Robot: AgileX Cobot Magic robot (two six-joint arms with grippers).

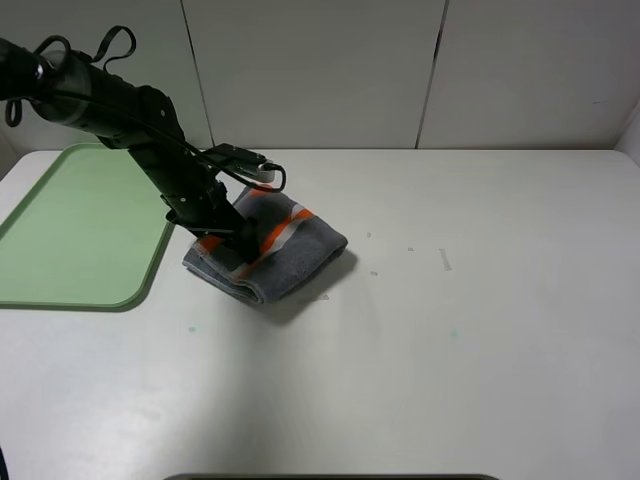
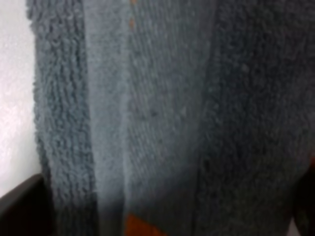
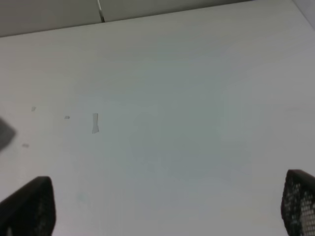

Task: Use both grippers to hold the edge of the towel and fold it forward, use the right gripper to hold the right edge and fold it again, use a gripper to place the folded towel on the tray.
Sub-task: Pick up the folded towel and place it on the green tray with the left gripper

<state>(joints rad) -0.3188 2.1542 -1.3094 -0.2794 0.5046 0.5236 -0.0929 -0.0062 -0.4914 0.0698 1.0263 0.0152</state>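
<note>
On the white table point(image 1: 450, 330), one folded grey towel with orange stripes point(image 1: 285, 250) lies just right of one green tray point(image 1: 80, 225); the left gripper point(image 1: 238, 232) presses onto its left part, grip state unclear. Left wrist view: towel pile point(image 2: 162, 118) fills most of the view. Right wrist view: the right gripper point(image 3: 167, 206) hangs with fingers point(image 3: 29, 206) spread wide above bare table.

My right gripper point(image 3: 167, 209): jaws spread wide, fingertips point(image 3: 29, 206) at frame corners, nothing between. Below it bare white table point(image 3: 187, 113) with small scuff mark point(image 3: 95, 123). Wall seam point(image 3: 100, 10) beyond.
</note>
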